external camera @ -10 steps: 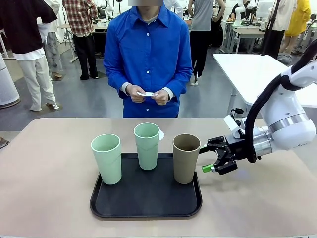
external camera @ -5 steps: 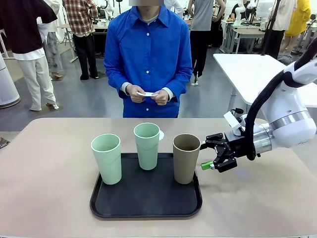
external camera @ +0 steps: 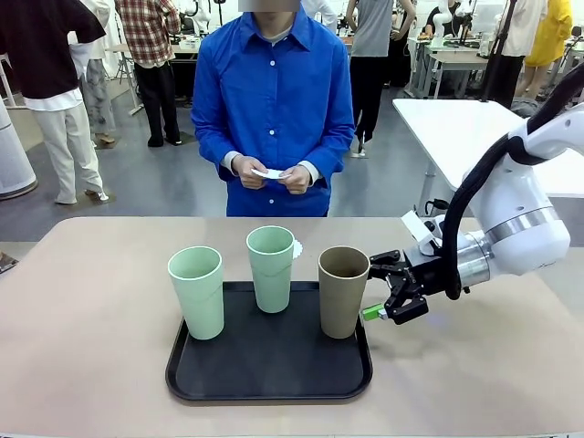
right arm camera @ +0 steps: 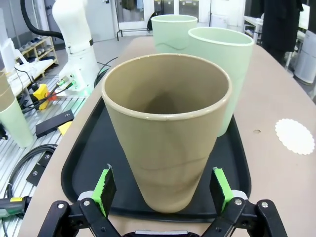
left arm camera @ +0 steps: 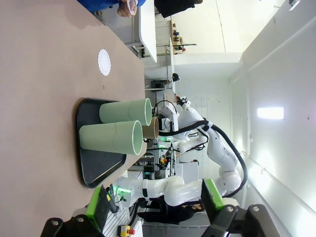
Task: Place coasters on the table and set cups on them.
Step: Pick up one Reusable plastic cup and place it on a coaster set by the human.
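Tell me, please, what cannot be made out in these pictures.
- Front view: the coaster is mostly hidden behind the middle mint cup.
- Front view: the white piece the person holds is too small to identify.
- Left wrist view: the brown cup is mostly hidden behind the mint cups.

Three cups in all: two mint green, the left cup (external camera: 196, 292) and the middle cup (external camera: 272, 269), and one brown cup (external camera: 343, 292). One black tray (external camera: 269, 374). One coaster (external camera: 294, 248) on the one worktop (external camera: 91, 319). One person (external camera: 272, 91) holds white pieces (external camera: 272, 173), too small to count
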Controlling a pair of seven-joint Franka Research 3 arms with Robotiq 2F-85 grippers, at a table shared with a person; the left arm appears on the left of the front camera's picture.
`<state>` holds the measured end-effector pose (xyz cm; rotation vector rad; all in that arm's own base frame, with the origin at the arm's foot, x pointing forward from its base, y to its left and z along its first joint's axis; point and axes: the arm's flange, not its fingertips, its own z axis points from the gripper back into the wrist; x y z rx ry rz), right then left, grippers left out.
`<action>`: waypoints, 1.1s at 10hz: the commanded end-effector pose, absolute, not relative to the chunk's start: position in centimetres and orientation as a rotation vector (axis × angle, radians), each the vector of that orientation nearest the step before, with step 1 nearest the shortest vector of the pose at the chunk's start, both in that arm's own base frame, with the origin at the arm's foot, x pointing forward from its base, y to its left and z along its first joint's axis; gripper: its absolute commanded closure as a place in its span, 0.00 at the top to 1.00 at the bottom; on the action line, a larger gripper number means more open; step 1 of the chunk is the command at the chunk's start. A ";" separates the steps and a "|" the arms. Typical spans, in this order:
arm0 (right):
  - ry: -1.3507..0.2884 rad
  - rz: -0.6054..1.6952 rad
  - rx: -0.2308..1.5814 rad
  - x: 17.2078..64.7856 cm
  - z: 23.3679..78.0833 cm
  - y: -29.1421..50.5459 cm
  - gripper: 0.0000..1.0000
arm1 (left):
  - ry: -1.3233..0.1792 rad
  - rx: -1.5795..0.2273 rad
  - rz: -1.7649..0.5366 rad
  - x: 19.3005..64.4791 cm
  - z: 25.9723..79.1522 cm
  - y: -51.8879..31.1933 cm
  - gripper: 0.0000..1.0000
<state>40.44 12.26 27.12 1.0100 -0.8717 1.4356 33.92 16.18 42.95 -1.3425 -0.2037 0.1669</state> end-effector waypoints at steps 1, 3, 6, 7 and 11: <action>-0.915 1.425 1.010 40.8 26.6 13.4 1.00 | -0.222 -1.357 0.157 33.8 43.0 16.4 1.00; -0.919 1.432 1.024 40.8 26.5 13.9 1.00 | -0.222 -1.357 0.157 33.8 43.0 16.4 1.00; -0.941 1.440 1.060 41.0 26.4 14.5 1.00 | -0.222 -1.357 0.157 33.8 43.0 16.4 1.00; -0.933 1.442 1.071 40.9 26.4 14.8 1.00 | -0.222 -1.357 0.157 33.8 43.0 16.4 1.00; -0.920 1.444 1.087 41.0 26.1 15.9 1.00 | -0.222 -1.357 0.157 33.8 43.0 16.4 1.00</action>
